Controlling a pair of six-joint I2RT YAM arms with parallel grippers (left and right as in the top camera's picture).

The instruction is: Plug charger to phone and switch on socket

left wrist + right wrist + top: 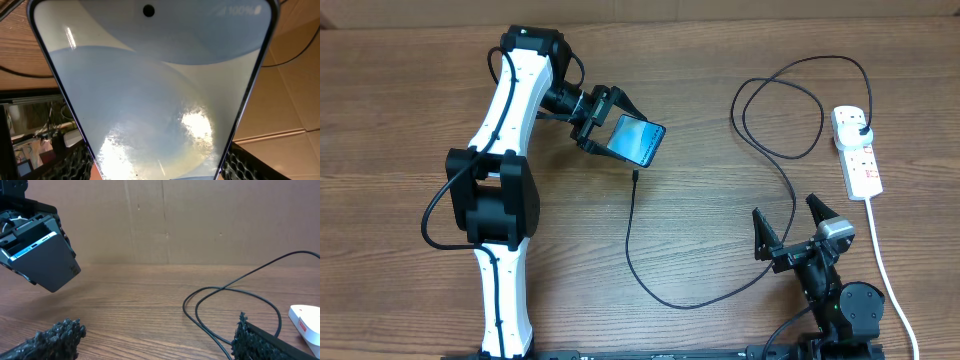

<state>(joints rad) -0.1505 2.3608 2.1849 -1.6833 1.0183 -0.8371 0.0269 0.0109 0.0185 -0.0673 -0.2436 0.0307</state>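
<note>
My left gripper [603, 122] is shut on the phone [638, 138] and holds it tilted above the table, its light-blue screen lit. In the left wrist view the phone [160, 90] fills the frame between my fingers [75, 160]. The right wrist view shows the phone's grey back [50, 265]. The charger [692, 303], a thin black cable, lies looped on the wood. Its connector tip [635, 175] rests just below the phone's lower edge. Its plug [860, 123] sits in the white socket [860, 165]. My right gripper [790, 228] stands open near the front, holding nothing.
The socket's thick white cord [887, 280] runs to the front edge, right of my right arm. Cable loops [230, 295] lie in front of my right gripper [155, 340], with the socket's end [306, 322] at far right. A cardboard wall [200, 220] stands behind the table.
</note>
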